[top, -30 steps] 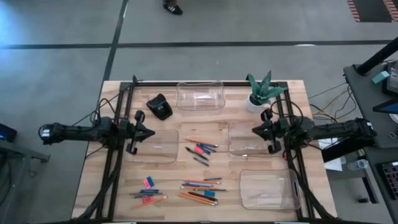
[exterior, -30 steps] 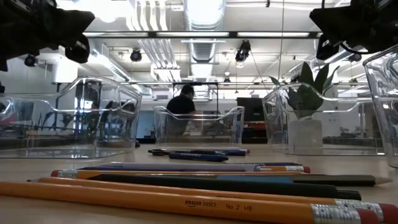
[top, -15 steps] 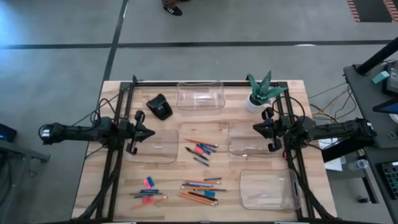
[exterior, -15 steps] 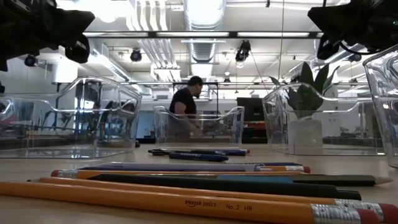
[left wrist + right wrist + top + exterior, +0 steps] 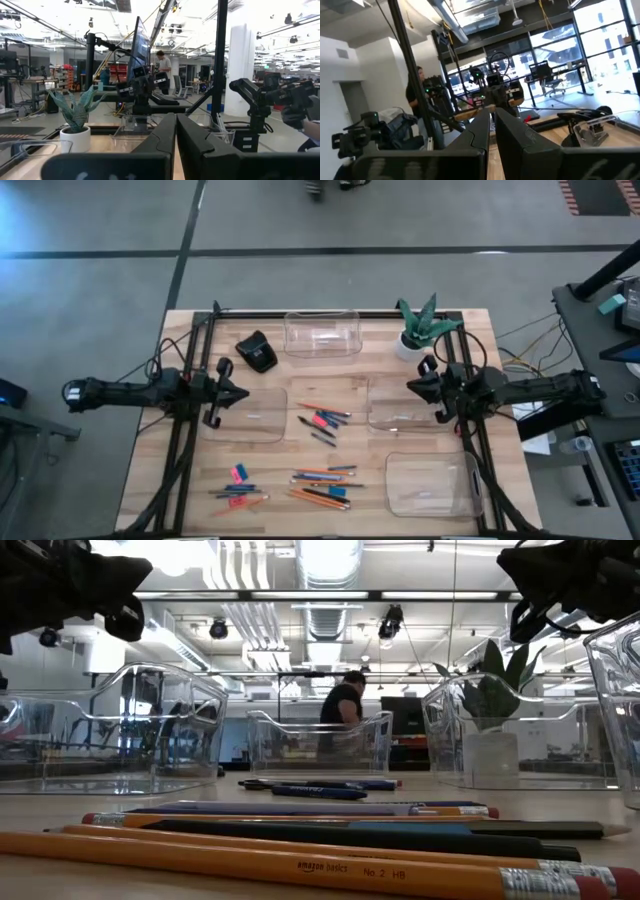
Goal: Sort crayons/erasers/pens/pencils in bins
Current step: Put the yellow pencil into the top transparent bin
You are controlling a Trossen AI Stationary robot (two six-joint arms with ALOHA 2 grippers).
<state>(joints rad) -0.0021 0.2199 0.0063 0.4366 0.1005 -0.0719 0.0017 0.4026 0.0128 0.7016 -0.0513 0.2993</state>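
My left gripper (image 5: 238,392) hung clenched and empty over the left bin (image 5: 250,415). Pencils (image 5: 322,410), pens (image 5: 320,437), crayons (image 5: 340,469) and erasers (image 5: 238,473) lay loose on the table (image 5: 375,370) between the bins. My right gripper (image 5: 413,387) hung clenched, empty, above the right bin (image 5: 400,407).

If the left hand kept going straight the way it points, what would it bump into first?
Probably nothing on the table: the shut left hand points across above a clear bin, toward the right hand. Height is hard to judge.
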